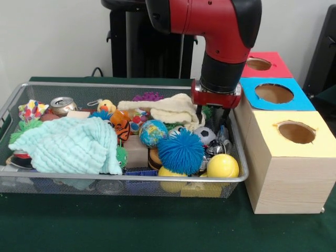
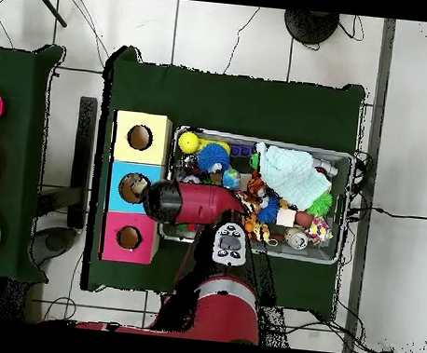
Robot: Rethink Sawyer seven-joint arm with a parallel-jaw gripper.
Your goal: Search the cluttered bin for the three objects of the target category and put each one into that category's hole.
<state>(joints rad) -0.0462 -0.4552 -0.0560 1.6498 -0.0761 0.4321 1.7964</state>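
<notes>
The green bench [image 1: 157,231] carries a wire-mesh bin [image 1: 126,178] beside three wooden boxes with holes [image 1: 286,157]. The claw [image 1: 212,116] dips into the bin's right end among balls; its grip can't be told.

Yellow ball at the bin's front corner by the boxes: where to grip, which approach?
Grip the yellow ball across its widest middle, coming straight down from above. Its top is exposed, but the bin wall, the blue spiky ball and other toys crowd its sides, so a side approach looks blocked.
</notes>
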